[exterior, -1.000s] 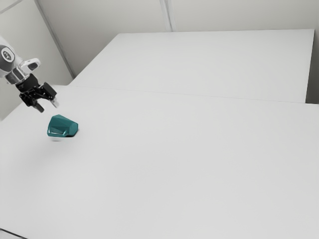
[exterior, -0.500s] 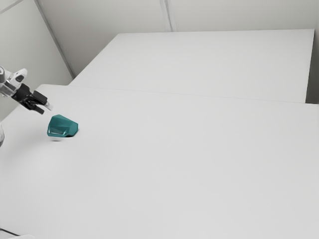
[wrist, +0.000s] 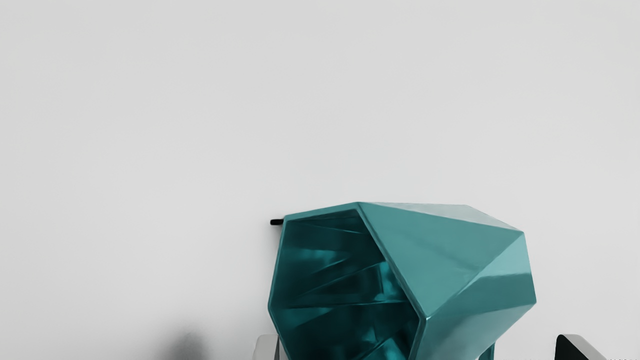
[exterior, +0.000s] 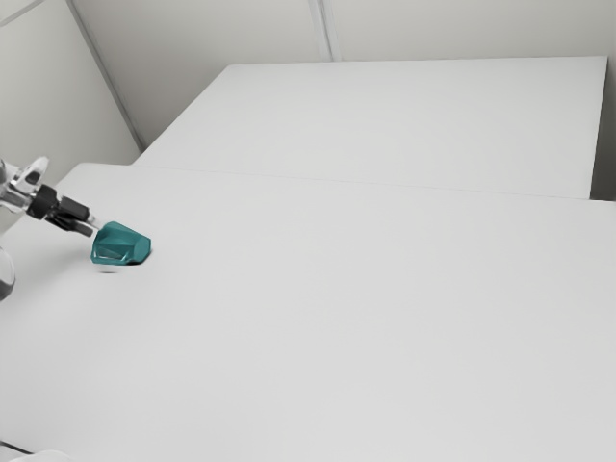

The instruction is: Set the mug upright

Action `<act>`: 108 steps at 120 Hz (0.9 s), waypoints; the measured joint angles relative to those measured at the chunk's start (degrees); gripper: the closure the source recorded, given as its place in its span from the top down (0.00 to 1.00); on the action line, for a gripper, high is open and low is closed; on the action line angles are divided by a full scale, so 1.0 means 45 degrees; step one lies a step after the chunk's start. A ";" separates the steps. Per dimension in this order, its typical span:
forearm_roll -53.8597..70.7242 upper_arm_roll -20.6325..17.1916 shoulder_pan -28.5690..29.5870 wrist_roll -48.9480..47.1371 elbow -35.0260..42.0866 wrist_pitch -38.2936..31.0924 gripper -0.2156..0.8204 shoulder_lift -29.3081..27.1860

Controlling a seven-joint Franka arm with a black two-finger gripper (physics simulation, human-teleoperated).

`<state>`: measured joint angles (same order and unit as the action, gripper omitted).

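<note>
Pale grey walls (exterior: 202, 29) stand beyond a broad white table (exterior: 366, 327)

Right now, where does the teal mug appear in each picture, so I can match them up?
Exterior view: the teal mug lies on its side on the white table, toward the exterior view's left, just beyond the tips of my gripper.
Wrist view: the mug appears between my open fingertips, its hollow mouth showing.
Shared landmark: my gripper's fingertips, close by the mug in both.
</note>
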<state>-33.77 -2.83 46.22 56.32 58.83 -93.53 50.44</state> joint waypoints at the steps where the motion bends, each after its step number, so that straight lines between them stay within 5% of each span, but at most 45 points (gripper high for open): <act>1: -0.0030 -0.0007 0.0010 0.0027 -0.0003 0.0027 0.79 0.0024; 79: -0.2201 -0.0166 0.0337 0.1320 -0.0254 0.2307 0.79 0.0771; 108: -0.2402 -0.0268 0.0352 0.1533 -0.0169 0.2591 0.58 0.0879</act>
<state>-44.58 -4.03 47.80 63.22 58.07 -81.87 54.39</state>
